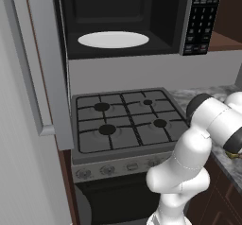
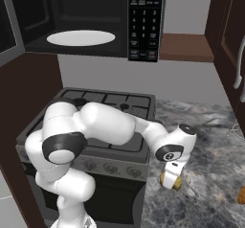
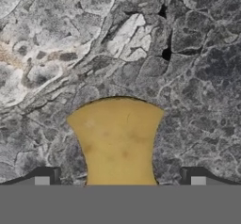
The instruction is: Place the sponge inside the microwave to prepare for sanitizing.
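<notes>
Left base view has the microwave (image 1: 127, 18) hanging open above the stove (image 1: 125, 120), just the white turntable plate (image 1: 113, 39) inside. The sponge (image 3: 117, 140) (yellowish-tan, pinched in at the middle) sits on the grey marbled counter (image 3: 179, 77). The gripper (image 3: 120, 180) is spread wide, fingertips (image 3: 42, 180) either side of it, not squeezing.

one sponge (image 3: 118, 140), one microwave (image 1: 137, 18), one stove (image 1: 125, 122)

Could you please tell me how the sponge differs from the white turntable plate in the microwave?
The sponge is yellowish-tan and pinched at the waist; the turntable plate is white and round. The sponge is far smaller than the plate. The sponge lies on the marbled counter; the plate sits up inside the open microwave.
</notes>
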